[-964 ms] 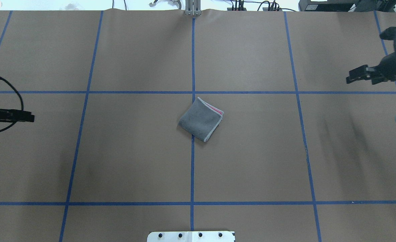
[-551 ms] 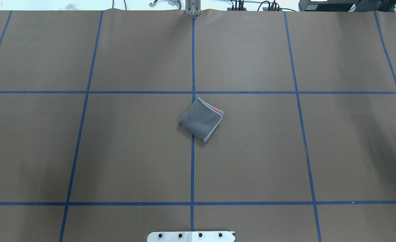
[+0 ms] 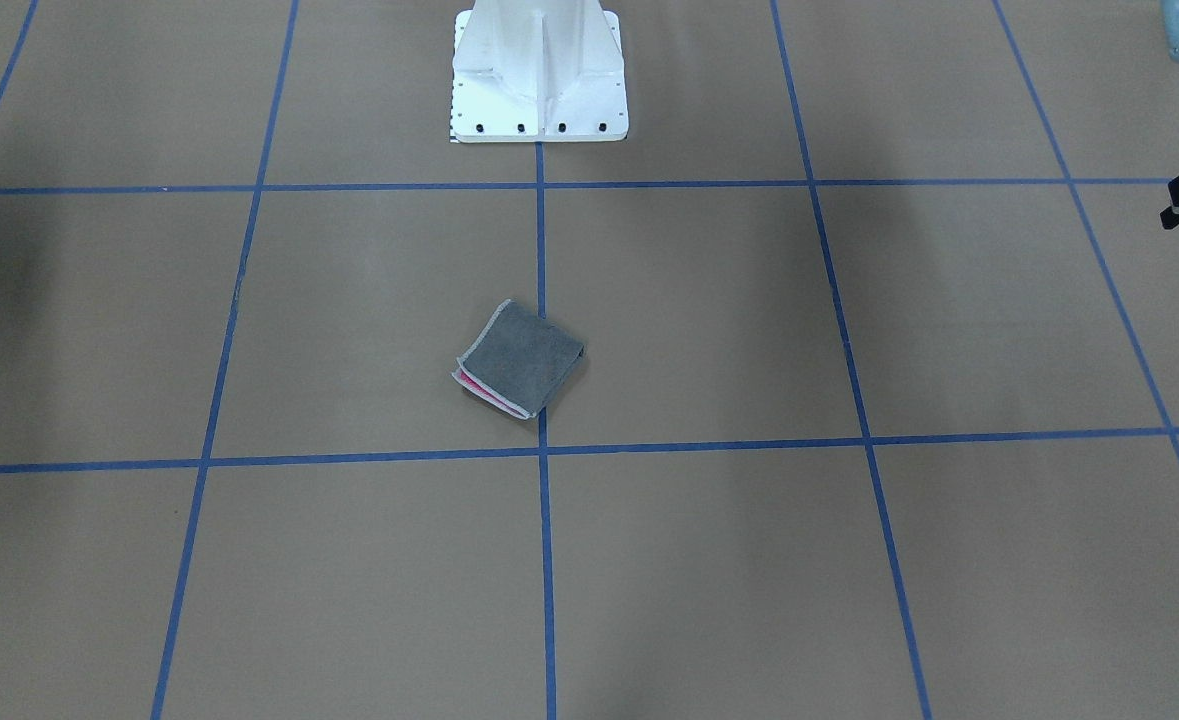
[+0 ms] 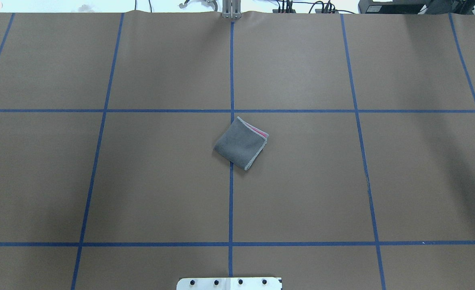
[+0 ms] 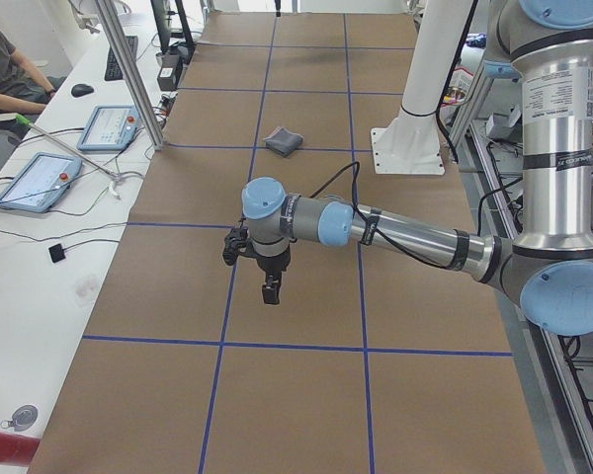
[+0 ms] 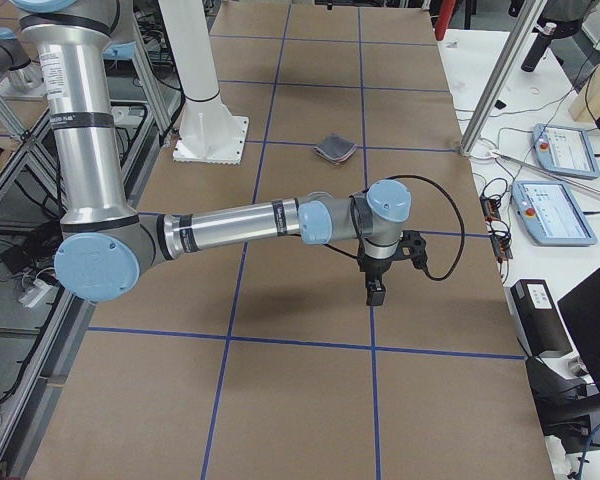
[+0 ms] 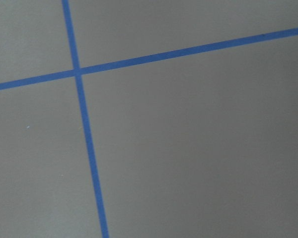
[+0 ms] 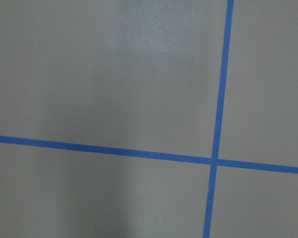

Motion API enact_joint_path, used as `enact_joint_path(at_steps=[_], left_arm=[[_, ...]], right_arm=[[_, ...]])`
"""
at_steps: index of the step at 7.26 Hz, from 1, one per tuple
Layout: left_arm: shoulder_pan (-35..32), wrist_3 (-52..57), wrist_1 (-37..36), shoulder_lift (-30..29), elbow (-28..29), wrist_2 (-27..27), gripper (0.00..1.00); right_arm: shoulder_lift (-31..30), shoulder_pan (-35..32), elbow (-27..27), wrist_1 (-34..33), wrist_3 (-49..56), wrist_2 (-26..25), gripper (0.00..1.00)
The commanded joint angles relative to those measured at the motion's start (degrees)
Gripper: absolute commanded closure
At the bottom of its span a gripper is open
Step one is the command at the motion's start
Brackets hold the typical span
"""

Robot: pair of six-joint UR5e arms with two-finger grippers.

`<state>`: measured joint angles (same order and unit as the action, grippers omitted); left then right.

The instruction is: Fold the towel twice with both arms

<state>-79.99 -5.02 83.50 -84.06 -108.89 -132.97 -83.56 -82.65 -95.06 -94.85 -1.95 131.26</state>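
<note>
Towel (image 4: 240,143) sits folded at mid-table (image 4: 148,181), grey face up, turned diamond-wise with no clear long axis, pink peeking along its far-right edge. Left gripper (image 5: 269,293) and right gripper (image 6: 375,293) hang point-down well apart from it, and whether their fingers are parted or closed, can't tell.

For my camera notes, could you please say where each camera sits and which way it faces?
Front-facing: across table, facing pedestal; towel central.
Overhead: behind robot, looking down; pedestal foot only.
Exterior left: left table end; left arm, left gripper near.
Exterior right: right table end; right arm, right gripper near.
Left wrist: down at blue tape; no body.
Right wrist: likewise.
Shared: exterior views all show towel.
</note>
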Motion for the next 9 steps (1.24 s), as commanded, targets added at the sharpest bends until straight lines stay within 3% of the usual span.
enact_joint_path(at_steps=[1,9], left_arm=[[-0.96,1.33,-0.88,1.34,1.13,-1.59,0.0],[-0.87,0.63,0.52,0.39,0.69,-1.42,0.0]], right_arm=[[-0.37,-0.23,-0.04,-0.86,1.51,0.49,0.0],[-1.96,-0.15,-1.79,-0.51,1.51,1.72,0.0]])
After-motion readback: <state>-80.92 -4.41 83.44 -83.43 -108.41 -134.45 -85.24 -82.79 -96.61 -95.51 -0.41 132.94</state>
